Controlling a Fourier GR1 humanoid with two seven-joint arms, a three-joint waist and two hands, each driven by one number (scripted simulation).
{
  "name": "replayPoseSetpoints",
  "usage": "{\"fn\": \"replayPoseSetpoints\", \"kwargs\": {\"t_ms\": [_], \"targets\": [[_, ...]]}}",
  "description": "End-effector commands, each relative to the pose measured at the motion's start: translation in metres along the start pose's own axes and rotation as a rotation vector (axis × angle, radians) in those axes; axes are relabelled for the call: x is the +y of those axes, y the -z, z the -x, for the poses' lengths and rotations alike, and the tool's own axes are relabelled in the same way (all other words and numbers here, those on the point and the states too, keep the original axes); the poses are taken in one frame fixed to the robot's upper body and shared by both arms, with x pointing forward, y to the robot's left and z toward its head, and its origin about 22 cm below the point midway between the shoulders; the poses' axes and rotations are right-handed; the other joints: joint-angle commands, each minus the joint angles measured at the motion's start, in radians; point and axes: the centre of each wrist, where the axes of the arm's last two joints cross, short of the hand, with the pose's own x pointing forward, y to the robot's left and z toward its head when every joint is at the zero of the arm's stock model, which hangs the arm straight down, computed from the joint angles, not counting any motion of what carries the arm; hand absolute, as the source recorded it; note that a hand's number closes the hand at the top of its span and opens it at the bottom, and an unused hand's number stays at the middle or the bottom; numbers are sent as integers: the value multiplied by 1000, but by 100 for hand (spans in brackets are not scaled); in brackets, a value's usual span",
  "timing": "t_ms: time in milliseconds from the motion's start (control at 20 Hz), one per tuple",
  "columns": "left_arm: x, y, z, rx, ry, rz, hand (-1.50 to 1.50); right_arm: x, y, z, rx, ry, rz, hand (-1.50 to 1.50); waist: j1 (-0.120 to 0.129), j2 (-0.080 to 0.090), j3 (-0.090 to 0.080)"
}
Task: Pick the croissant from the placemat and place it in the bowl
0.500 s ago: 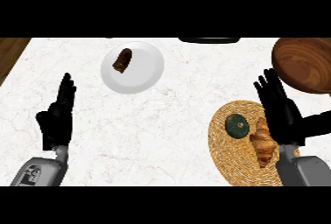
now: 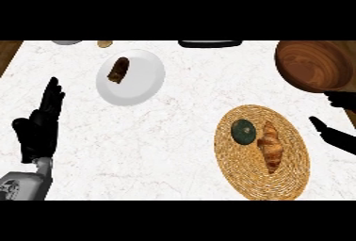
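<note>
The golden-brown croissant [image 2: 270, 147] lies on the round woven placemat [image 2: 236, 164] at the right of the counter, next to a dark green round object [image 2: 243, 131]. The brown wooden bowl [image 2: 313, 63] stands at the far right, beyond the placemat. My right hand [image 2: 337, 135] shows only partly at the right edge, open, its thumb and fingers spread, right of the placemat and apart from the croissant. At the left edge my left hand [image 2: 38, 127] rests open with fingers up.
A white plate [image 2: 142, 82] with a brown pastry [image 2: 119, 70] sits at the upper left. A dark object [image 2: 210, 44], a small tan item [image 2: 105, 44] and a grey one [image 2: 67, 42] line the far edge. The counter's wooden edge runs down the left side.
My right hand has drawn back to the right, off the placemat, uncovering the croissant. The left hand has hardly moved.
</note>
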Motion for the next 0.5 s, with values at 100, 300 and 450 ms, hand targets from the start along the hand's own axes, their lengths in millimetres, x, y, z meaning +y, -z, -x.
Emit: {"fn": "replayPoseSetpoints", "kwargs": {"t_ms": [100, 300, 450], "targets": [[19, -5, 9, 43, -23, 17, 0, 13, -80, 24, 70, -213, 212, -150, -22, -13, 9], [19, -3, -10, 26, -16, 56, 0, 24, -139, 6, 68, -289, 168, -150, 1, -8, 11], [22, 1, -4, 24, -41, 51, 0, 18, -154, -6, 130, -330, 206, -150, 32, 0, 12]]}}
